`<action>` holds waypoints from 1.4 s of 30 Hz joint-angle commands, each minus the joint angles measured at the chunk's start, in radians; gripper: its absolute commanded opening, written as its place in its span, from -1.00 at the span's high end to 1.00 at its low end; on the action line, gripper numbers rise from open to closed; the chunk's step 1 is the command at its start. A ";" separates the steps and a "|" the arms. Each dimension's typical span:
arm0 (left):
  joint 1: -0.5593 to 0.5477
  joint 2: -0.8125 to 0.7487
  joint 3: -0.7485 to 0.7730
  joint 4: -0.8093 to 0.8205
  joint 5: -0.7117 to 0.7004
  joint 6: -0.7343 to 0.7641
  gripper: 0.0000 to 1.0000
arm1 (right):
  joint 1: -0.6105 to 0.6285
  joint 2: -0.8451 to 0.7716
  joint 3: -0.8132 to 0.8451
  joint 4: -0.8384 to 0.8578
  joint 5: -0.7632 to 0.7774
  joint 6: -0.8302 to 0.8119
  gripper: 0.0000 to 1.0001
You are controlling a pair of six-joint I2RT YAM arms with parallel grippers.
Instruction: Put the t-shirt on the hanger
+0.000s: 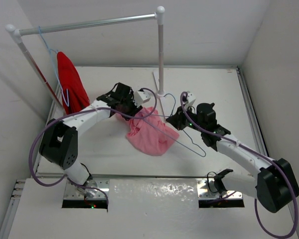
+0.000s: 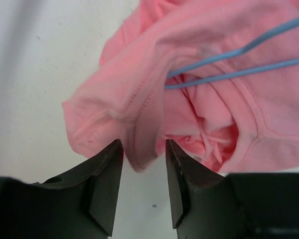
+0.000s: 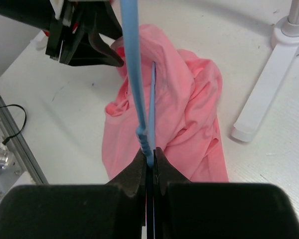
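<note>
The left hand (image 2: 143, 172) is loose. Its two dark fingers stand apart and squeeze nothing. A fold of the neck edge of the pink t-shirt (image 1: 149, 132) hangs down in the gap between them, and I cannot tell if it touches them. The right hand (image 3: 149, 162) is pinched tight on the hanger (image 3: 134, 74), with the thin blue wire caught between its fingertips. The hanger is in the middle of the white table (image 1: 214, 89), just right of the shirt. It slants from the right hand toward the left hand. Its far end goes in under the neck edge of the shirt, and two blue wires slip into the neck hole there. The rest of the shirt lies in a bunched heap on the table between the two hands, not spread out. A white rack (image 1: 89, 23) stands at the far side of the table, and one of its feet (image 3: 264, 94) rests just right of the shirt. A red cloth (image 1: 70, 79) hangs on the left end of the rack, well apart from the pink shirt.
</note>
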 commanded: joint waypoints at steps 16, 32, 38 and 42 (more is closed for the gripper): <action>0.019 -0.043 0.093 0.096 -0.001 -0.074 1.00 | 0.021 0.033 0.085 0.073 -0.025 -0.062 1.00; 0.018 -0.079 0.214 -0.051 0.132 -0.054 1.00 | 0.077 0.160 0.156 0.269 -0.011 -0.134 1.00; -0.027 -0.100 0.248 -0.089 0.246 -0.096 1.00 | 0.094 0.274 0.060 0.586 -0.071 -0.170 1.00; -0.102 -0.093 0.242 -0.111 0.269 -0.096 1.00 | 0.094 0.349 0.039 0.715 -0.059 -0.141 1.00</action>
